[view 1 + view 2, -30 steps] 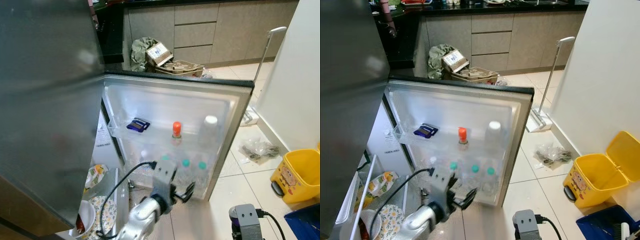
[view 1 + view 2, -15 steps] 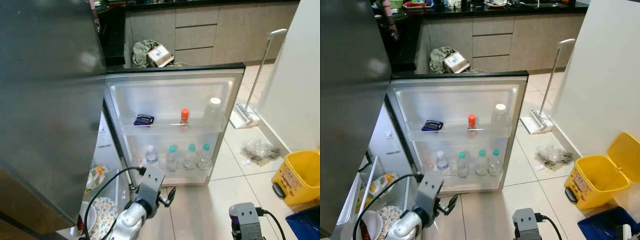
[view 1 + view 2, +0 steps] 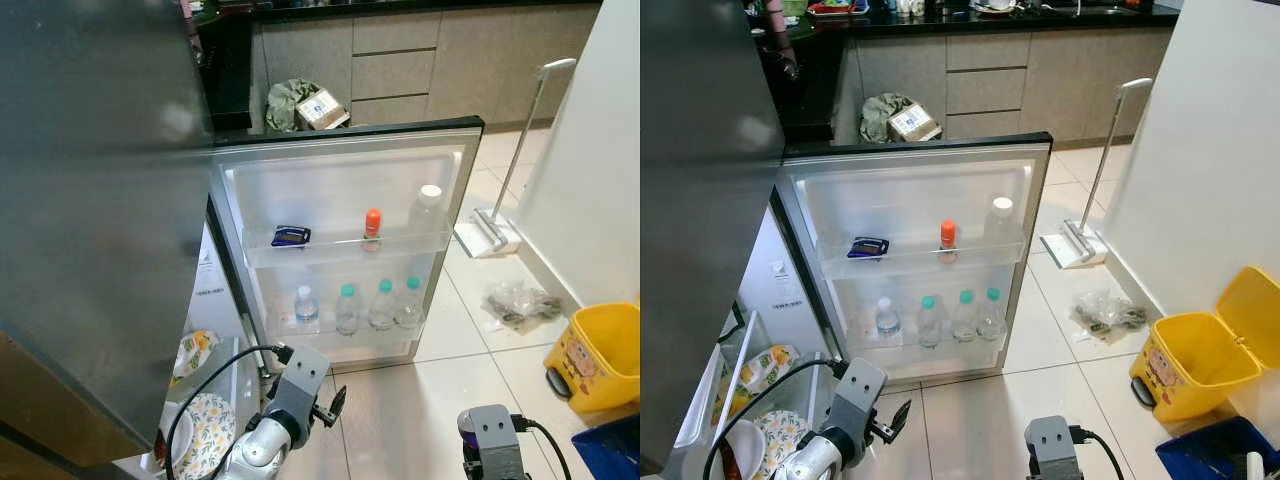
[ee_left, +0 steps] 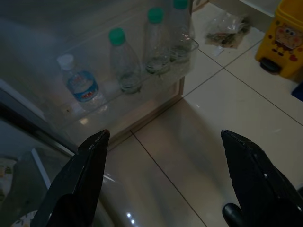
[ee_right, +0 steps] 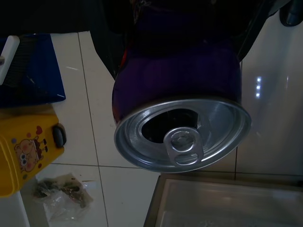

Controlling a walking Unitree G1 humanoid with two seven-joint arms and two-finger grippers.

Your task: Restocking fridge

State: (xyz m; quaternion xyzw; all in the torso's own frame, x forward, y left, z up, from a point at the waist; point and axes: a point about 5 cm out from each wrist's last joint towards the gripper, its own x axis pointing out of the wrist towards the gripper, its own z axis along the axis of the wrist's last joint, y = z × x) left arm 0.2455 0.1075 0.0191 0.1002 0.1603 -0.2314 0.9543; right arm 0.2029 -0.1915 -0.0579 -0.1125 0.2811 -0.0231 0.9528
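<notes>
Purple can (image 5: 177, 90) in right tool (image 5: 180, 28) — fridge door (image 3: 340, 190) open

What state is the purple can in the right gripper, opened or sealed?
Opened. The right wrist view shows the purple can with a dark hole in its silver lid beside the pull tab. Cannot tell how much is left inside.

Head stereo above fridge door (image 3: 340, 200)

Fridge door (image 3: 345, 190) swung wide; fridge interior partly hidden behind the dark freezer door (image 3: 95, 200) beside it. Label on the small dark packet (image 3: 290, 236) on the door's upper shelf too small to read. Purple can (image 5: 177, 90) cut off at the top edge; clamping fingers lost in shadow.
</notes>
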